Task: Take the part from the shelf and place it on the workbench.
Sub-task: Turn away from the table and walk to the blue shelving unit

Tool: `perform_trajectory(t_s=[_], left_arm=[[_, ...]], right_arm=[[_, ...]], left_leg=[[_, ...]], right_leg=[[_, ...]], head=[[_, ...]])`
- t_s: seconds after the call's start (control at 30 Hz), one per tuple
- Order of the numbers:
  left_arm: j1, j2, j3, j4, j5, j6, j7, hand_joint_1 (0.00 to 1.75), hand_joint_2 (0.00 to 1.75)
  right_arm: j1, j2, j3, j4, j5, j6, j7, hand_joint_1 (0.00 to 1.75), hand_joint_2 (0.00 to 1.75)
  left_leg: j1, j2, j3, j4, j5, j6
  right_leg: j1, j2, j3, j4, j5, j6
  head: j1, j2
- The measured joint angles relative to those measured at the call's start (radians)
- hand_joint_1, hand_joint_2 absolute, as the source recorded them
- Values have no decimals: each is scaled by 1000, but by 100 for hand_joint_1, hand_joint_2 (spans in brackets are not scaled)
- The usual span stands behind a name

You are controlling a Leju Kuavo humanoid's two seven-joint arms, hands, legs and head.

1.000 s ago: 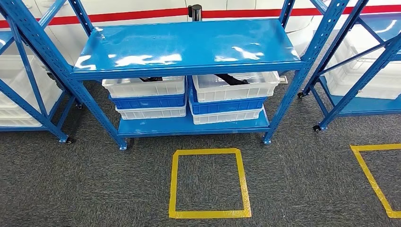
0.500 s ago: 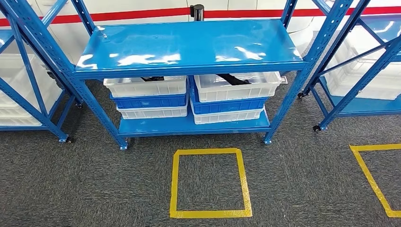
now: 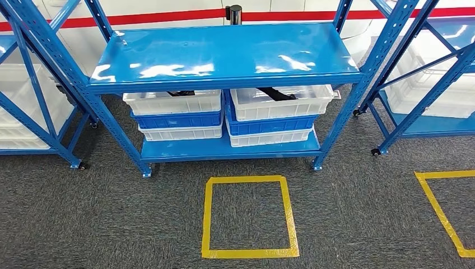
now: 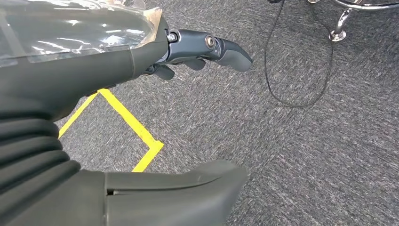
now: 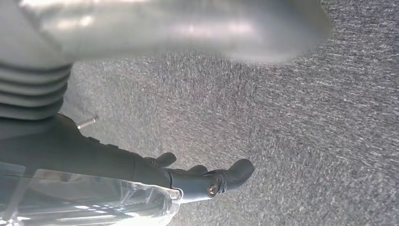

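Under blue shelf [image 3: 224, 56], holding white bins [image 3: 283, 102] w/ dark part [image 3: 274, 92]; L hand [image 4: 141, 108] & R hand [image 5: 141, 103] hanging over carpet, fingers [image 4: 226, 49] spread, gripping nothing.

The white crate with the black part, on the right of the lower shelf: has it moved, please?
No. The white crate sits in the same spot against the blue crate under it; only the camera shifted slightly.

1. The left hand [image 4: 141, 117] has a dark grey ribbed cover at the wrist and a thick, smooth grey thumb.
2. Its fingers [image 4: 221, 47] are darker blue-grey, with a round silver screw at the hinge.
3. Clear plastic film (crinkled, glossy) wraps the back of each hand.
4. The right hand [image 5: 141, 141] matches: ribbed grey cover, dark fingers [image 5: 226, 176], one silver screw.
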Motion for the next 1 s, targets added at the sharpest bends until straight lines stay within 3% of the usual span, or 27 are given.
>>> perform_trajectory(t_s=[0.17, 0.3, 1.0], left_arm=[[17, 11, -75, -8, 45, -35, 14, 0, 175], [35, 22, -151, -19, 95, -72, 32, 0, 0], [128, 74, -598, -93, 361, -266, 132, 0, 0]], right_arm=[[13, -6, 37, -5, -81, 52, 1, 0, 175], [28, -12, 83, -15, -160, 105, 0, 0, 0], [106, -50, 373, -90, -575, 385, -13, 0, 0]], left_leg=[[0, 0, 0, 0, 0, 0], [0, 0, 0, 0, 0, 0], [0, 0, -1, 0, -1, 1]], right_leg=[[0, 0, 0, 0, 0, 0], [0, 0, 0, 0, 0, 0], [0, 0, -1, 0, 0, 0]], head=[[0, 0], [0, 0], [0, 0]])
